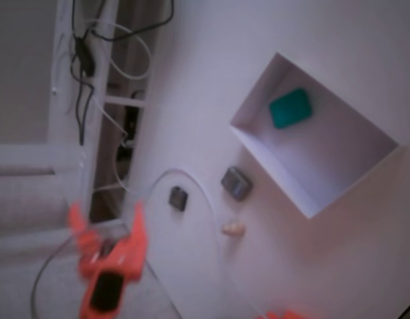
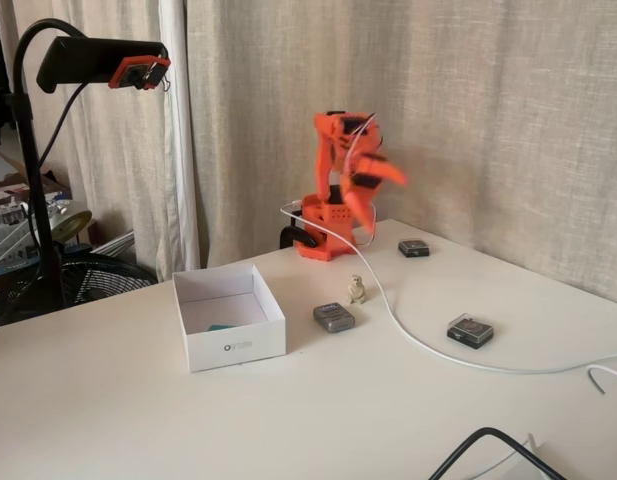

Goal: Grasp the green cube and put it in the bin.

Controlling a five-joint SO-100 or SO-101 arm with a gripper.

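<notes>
White table stood before beige curtains. Green cube lay inside the bin, near a corner in a fixed view. Orange gripper hung blurred w/ fingers spread apart, empty, well away from bin & grey block

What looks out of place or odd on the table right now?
Nothing is spilled or damaged. The green cube lies inside the bin. The gripper is blurred, jaws apart and empty. A white cable trails across the table between the small objects.
</notes>
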